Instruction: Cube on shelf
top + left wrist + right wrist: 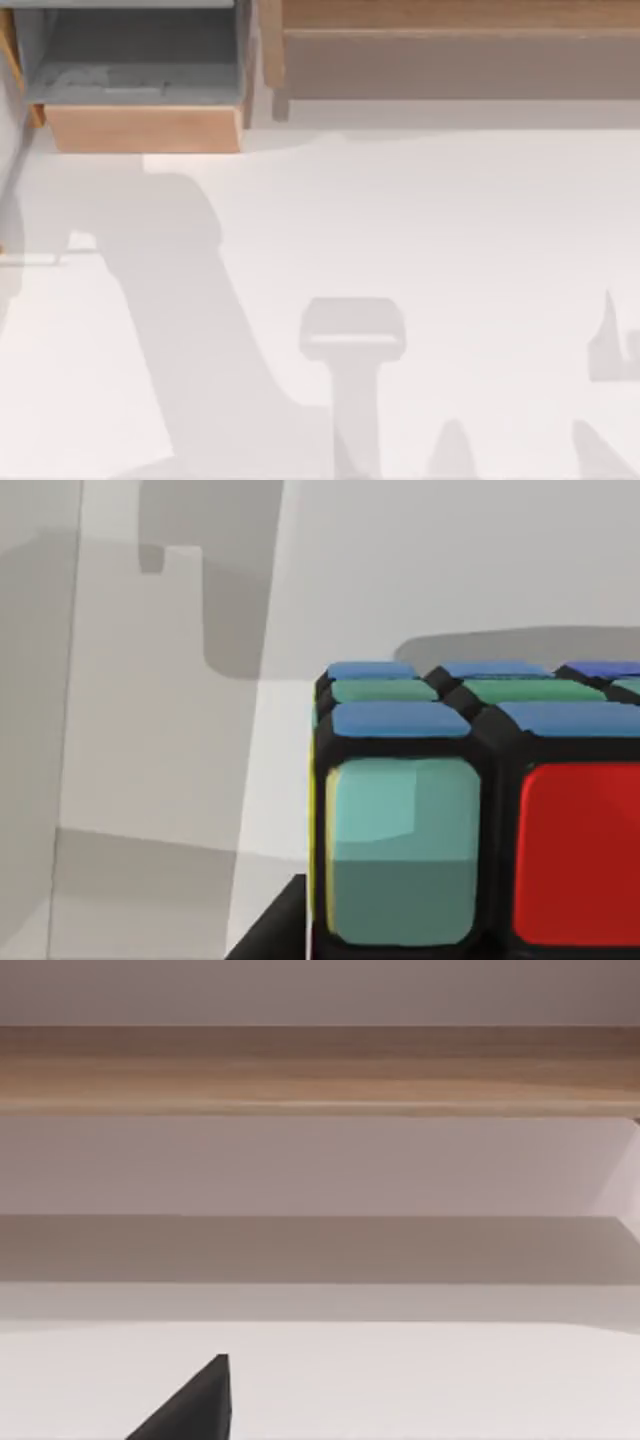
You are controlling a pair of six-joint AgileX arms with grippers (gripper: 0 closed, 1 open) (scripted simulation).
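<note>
Closest to the left wrist camera is the small puzzle cube with black grid lines. Its near face shows one pale green tile and one red tile. The upper face shows blue and green tiles, and a thin yellow strip runs along one side edge. A black part of the left gripper lies just beside the cube's lower corner. Whether this gripper is wide, narrow or closed on the cube cannot be told. It also cannot be told whether the cube rests on the white desk or is held clear of it. Grey shadows fall on the desk surface behind the cube.

The long light-brown wooden shelf runs along the far edge of the desk, on the right side of the top view. A grey-brown shaded recess lies directly beneath the shelf board. The smaller wooden box unit with a grey interior stands just left of the shelf. Soft grey arm shadows cross the desk in front of the shelf.

The right wrist camera faces the shelf squarely, with the recess below the board and the desk in front of it. One black tip of the right gripper is in that view over the desk, well apart from the shelf. The opening of this gripper cannot be told.
</note>
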